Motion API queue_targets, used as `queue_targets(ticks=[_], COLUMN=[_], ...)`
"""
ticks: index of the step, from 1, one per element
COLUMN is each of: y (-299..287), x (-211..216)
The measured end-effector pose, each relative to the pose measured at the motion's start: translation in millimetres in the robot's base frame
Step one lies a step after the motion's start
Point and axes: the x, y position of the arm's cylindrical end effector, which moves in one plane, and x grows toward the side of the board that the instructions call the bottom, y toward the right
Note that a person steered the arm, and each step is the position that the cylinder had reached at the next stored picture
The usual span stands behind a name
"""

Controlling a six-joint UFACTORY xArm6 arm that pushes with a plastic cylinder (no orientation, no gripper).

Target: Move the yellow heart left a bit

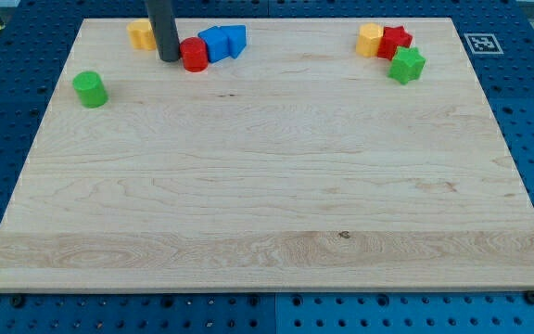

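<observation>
A yellow block (141, 34), likely the heart, sits near the board's top left, partly hidden behind my rod. My tip (170, 58) rests on the board just right of and below it, touching or almost touching the left side of a red cylinder (194, 55). Two blue blocks (222, 43) lie right of the red cylinder, touching it. Another yellow block (370, 40), its shape unclear, sits at the top right.
A green cylinder (90, 89) stands near the left edge. At the top right, a red star (394, 41) touches the yellow block, and a green star (407, 65) sits just below it. The wooden board (267, 204) lies on a blue perforated table.
</observation>
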Motion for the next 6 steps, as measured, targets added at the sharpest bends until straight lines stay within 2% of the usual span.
queue_targets(ticks=[4, 5, 6], y=[-13.1, -42.7, -60.7], x=[-49.8, -47.6, -11.4])
